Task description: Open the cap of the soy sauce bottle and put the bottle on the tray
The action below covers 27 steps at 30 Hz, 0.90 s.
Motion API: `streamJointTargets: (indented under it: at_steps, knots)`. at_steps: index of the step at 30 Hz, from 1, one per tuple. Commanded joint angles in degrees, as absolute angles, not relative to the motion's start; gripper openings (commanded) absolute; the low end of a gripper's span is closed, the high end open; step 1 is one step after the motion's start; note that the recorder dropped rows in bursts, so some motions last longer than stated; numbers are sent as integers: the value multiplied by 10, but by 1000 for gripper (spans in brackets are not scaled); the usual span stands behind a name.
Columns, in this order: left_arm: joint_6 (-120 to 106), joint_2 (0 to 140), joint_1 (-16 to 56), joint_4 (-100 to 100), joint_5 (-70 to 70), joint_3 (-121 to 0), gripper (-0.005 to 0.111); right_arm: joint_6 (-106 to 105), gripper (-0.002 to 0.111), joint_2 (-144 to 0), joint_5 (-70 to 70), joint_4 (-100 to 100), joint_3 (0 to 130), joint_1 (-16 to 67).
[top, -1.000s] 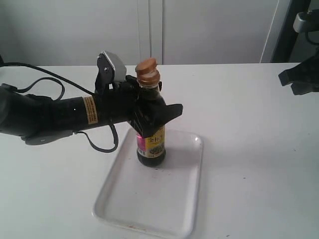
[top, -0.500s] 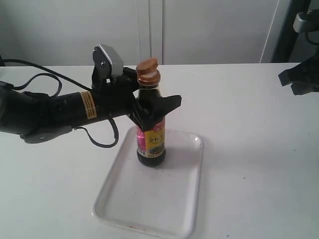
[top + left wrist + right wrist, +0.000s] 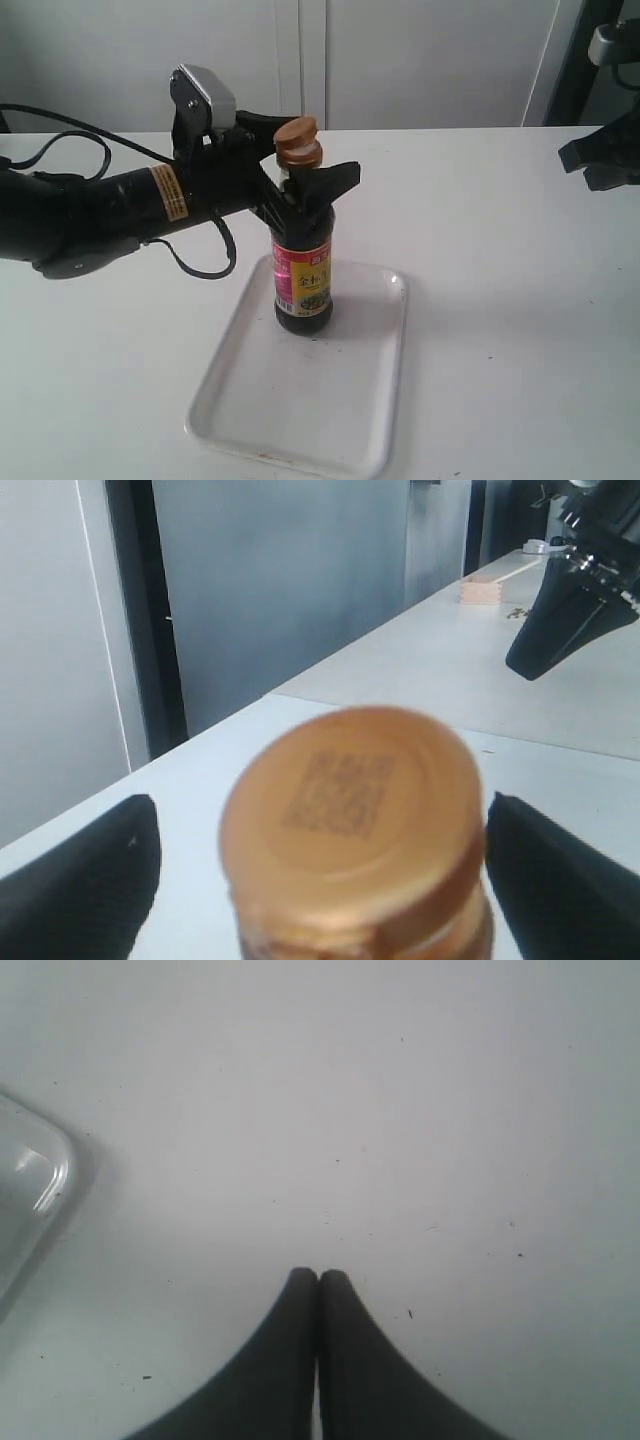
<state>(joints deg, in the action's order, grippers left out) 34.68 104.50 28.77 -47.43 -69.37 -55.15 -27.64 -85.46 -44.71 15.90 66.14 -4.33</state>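
The soy sauce bottle (image 3: 303, 285) stands upright on the white tray (image 3: 340, 420), near the tray's far end. Its orange-brown cap (image 3: 298, 142) (image 3: 350, 820) is on the neck, with the top disc sitting slightly tilted. My left gripper (image 3: 300, 172) (image 3: 318, 810) is open at neck height, one finger (image 3: 75, 880) on each side of the cap with a gap to it. My right gripper (image 3: 603, 160) (image 3: 318, 1278) hangs shut and empty over bare table at the far right, away from the bottle.
The white table (image 3: 500, 300) surrounds the tray, whose corner (image 3: 30, 1180) shows in the right wrist view. The left arm's black cable (image 3: 60, 140) loops over the table's left side. A small wooden block (image 3: 485, 585) lies on a far surface.
My left gripper has risen along the bottle from its shoulder to the neck. The bottle has stayed put on the tray. The right arm has not moved.
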Motion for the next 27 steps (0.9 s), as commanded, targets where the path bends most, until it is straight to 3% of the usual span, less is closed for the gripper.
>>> streamJointTargets:
  at_steps: [1,19,22,27]
  knots:
    - [345,1024,287,-468,-700,-554,89,-283,0,-855,-445,163,666,-45]
    - [348,952,287,-450,-700,-554,88,-283,0,-855,-446,163,666,-45]
    - [330,923,287,-436,-700,-554,81,-283,0,-855,-445,169,666,-45]
    - [250,864,287,-430,-560,-554,51,-283,0,-855,-445,169,666,-45]
